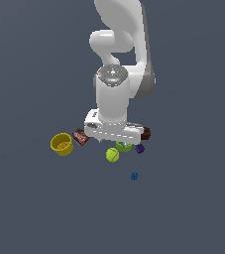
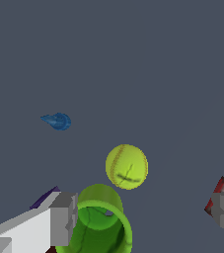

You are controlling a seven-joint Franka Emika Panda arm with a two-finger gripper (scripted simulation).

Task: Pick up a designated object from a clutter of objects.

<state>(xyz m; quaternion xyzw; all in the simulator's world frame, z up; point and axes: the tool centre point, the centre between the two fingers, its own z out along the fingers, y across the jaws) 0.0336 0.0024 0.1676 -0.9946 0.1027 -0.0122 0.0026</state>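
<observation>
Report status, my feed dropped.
Gripper open, holding nothing. Tennis ball free on the floor. Green cup beside one finger, close to the ball.

Simulated scene, featureless grey-blue ground [image 1: 29, 208]

We see the arm [image 1: 115, 94] as smooth glossy white plastic with soft highlights, and its finger pads [image 2: 63, 220] as flat matt grey. Next to the tennis ball [image 2: 127, 166], which looks matt yellow-green with thin seam lines, the green cup [image 2: 99, 225] has a smooth, slightly shiny plastic look, as does the yellow cup [image 1: 62, 144] further off. The floor [image 1: 34, 208] under the ball is an even, matt dark grey-blue, and the brown-red packet [image 1: 80, 137] near the yellow cup shows a printed wrapper surface.
</observation>
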